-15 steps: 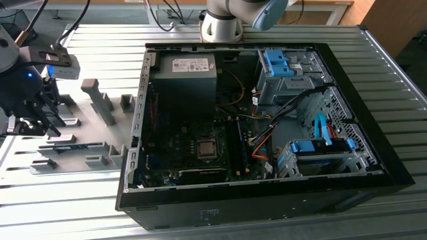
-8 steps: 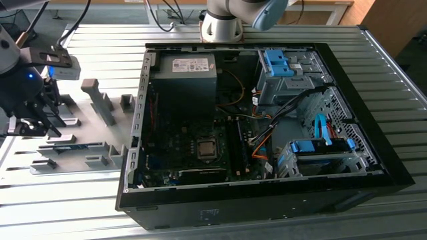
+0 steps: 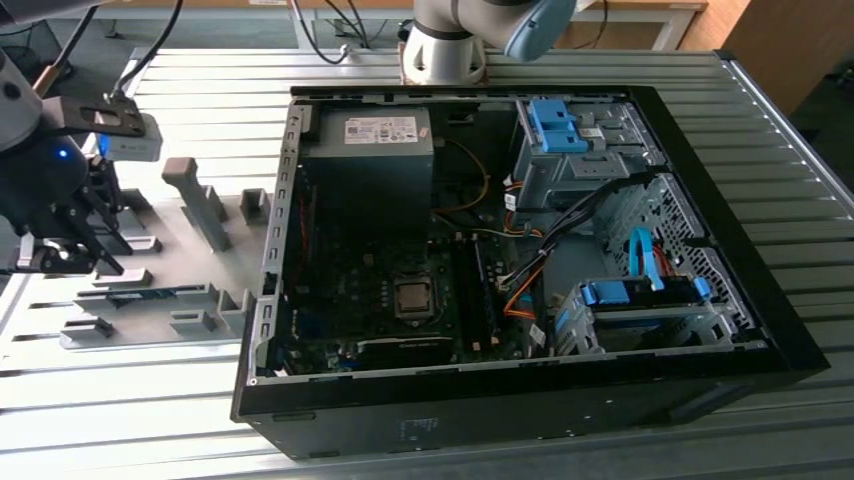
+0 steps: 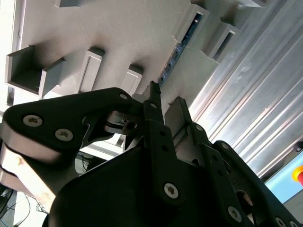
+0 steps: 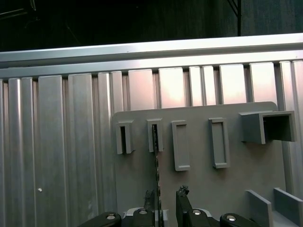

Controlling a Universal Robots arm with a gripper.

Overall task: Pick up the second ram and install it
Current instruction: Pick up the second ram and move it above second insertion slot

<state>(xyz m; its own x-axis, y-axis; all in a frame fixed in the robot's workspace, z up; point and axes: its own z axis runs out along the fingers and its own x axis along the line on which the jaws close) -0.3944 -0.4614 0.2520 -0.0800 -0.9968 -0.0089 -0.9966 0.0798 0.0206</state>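
Note:
The second ram (image 3: 147,294) is a thin blue-green stick standing on edge in the slots of the grey holder plate (image 3: 167,262) at the exterior view's left. In the first wrist view the ram (image 5: 155,156) runs edge-on from a slotted block toward my gripper (image 5: 165,196). The gripper is open, its black fingers (image 5: 182,195) straddling the near end of the stick, which lies close to one finger. The second wrist view shows the ram (image 4: 177,47) just beyond the fingertips of the gripper (image 4: 165,97). In the exterior view the gripper (image 3: 80,262) hangs low over the plate.
An open black computer case (image 3: 534,390) lies in the middle of the ribbed metal table (image 3: 134,400), its motherboard showing long black memory slots (image 3: 477,290). Several grey holder blocks (image 3: 200,205) stand up from the plate. The arm's base (image 3: 447,50) is behind the case.

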